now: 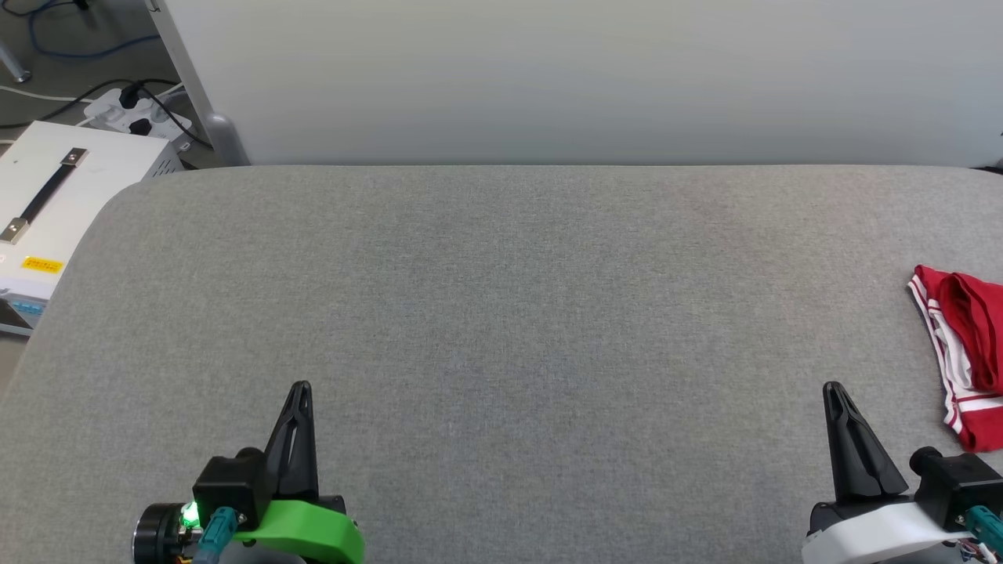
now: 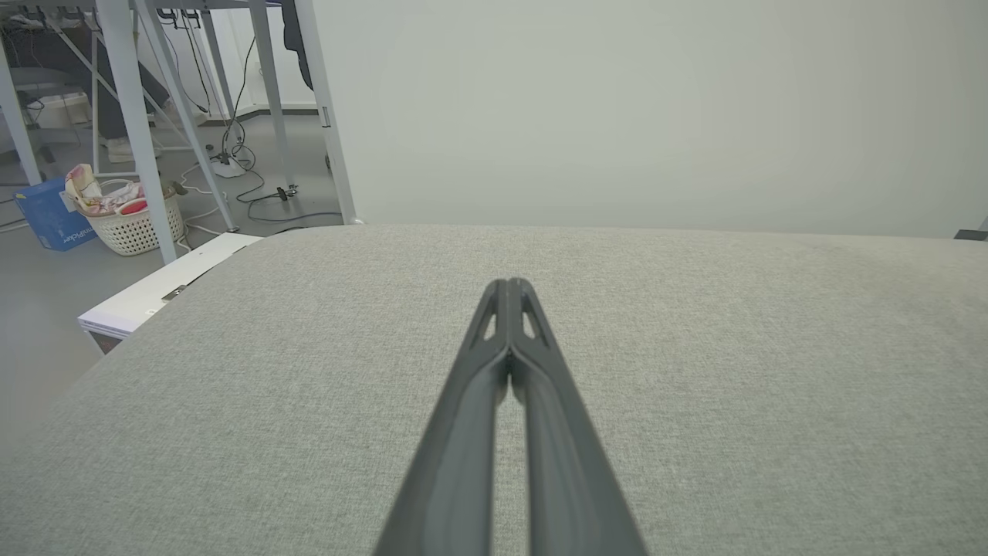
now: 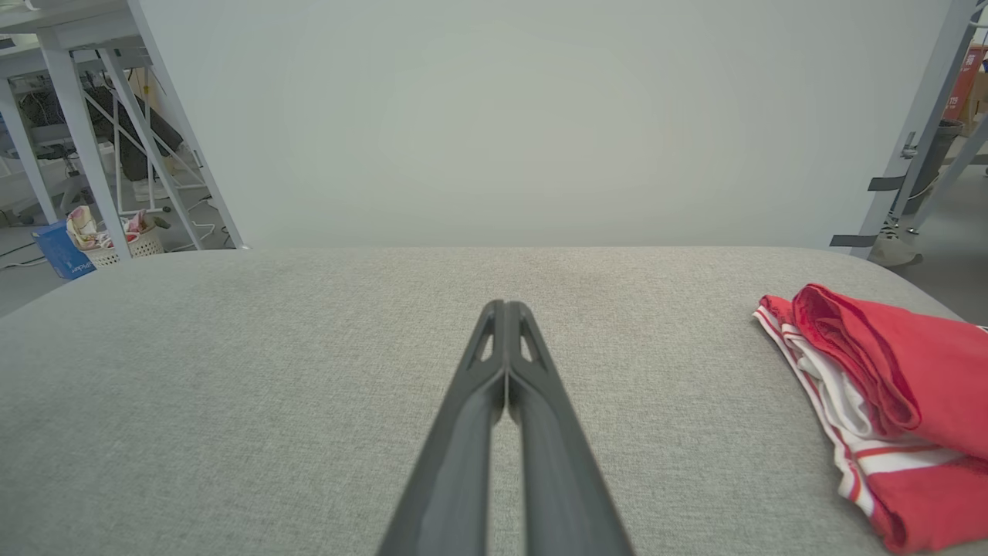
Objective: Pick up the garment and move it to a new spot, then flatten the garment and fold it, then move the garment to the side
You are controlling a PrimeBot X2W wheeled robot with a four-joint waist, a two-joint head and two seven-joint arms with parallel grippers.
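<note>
The garment (image 1: 970,352) is a red shirt with white sleeves and red-and-white striped trim, lying folded at the right edge of the grey table (image 1: 501,313); the right wrist view has the garment (image 3: 895,401) at its right side. My left gripper (image 1: 300,388) is shut and empty at the lower left, tips pressed together (image 2: 509,286) above bare cloth. My right gripper (image 1: 832,388) is shut and empty at the lower right, tips together (image 3: 503,306), a short way left of the garment and apart from it.
A pale wall panel (image 1: 548,78) stands behind the table's far edge. Off the left edge sit a white case with a black handle (image 1: 47,196) and a power strip (image 1: 133,113). A laundry basket (image 2: 127,212) and metal frame legs (image 2: 139,116) stand on the floor beyond.
</note>
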